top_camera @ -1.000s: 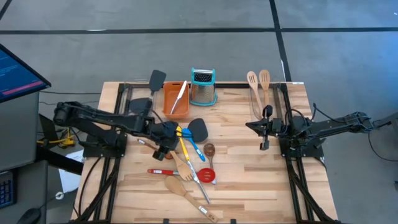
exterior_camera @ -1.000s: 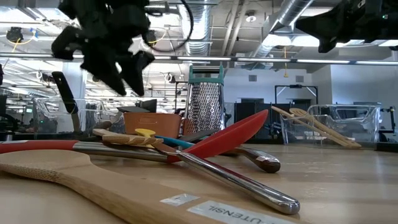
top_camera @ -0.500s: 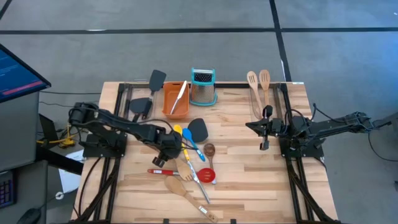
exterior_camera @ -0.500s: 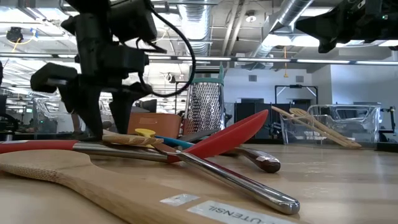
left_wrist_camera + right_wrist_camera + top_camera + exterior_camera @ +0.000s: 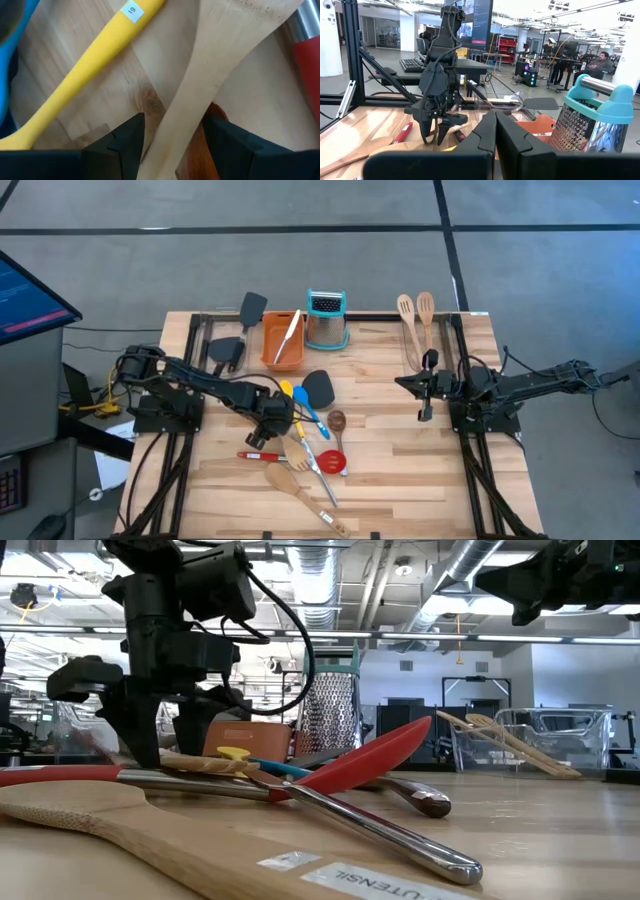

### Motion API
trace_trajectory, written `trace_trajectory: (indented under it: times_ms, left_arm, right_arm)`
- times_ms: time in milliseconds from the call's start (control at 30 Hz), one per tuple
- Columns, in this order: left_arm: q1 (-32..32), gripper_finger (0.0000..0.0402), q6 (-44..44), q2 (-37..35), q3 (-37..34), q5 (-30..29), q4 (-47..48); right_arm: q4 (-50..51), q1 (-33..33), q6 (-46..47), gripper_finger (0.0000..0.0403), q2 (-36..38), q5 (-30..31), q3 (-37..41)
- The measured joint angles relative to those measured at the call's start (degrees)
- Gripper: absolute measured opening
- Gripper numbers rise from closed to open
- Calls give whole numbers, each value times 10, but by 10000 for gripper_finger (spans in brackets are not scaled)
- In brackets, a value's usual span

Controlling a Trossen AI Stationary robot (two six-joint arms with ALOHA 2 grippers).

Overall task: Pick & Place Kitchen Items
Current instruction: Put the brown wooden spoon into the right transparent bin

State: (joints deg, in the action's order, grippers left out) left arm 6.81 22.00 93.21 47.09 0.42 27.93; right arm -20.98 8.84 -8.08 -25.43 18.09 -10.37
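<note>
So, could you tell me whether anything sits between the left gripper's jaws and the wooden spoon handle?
A reddish-brown wooden spoon does: the left gripper has its jaws open on either side of the wooden spoon handle; the yellow spoon lies beside it.

Probably a robotics lab: monitors (image 5: 479, 17), exposed ceiling ducts (image 5: 330, 580).

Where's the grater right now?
In the high view the grater stands at the table's far edge, centre, just right of the orange tray.

Grey floor (image 5: 300, 250) around wooden table (image 5: 400, 470), dark lines crossing it. Monitor (image 5: 25, 295) glowing blue off table's left side. Beyond table: exposed ceiling ducts (image 5: 480, 565), strip lights, desks with screens (image 5: 475, 20), seated person (image 5: 600, 62) far back.
</note>
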Motion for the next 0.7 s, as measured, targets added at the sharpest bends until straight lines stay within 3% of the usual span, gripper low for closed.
trace_trajectory:
  times_ms: [333, 700]
  left_arm:
    - [0, 180, -4, -6, -1, 0, -1]
    - [0, 82, -6, -9, -1, 0, 0]
  right_arm:
    - [2, 0, 0, 2, 0, 0, 0]
    - [4, 0, 0, 2, 0, 0, 0]
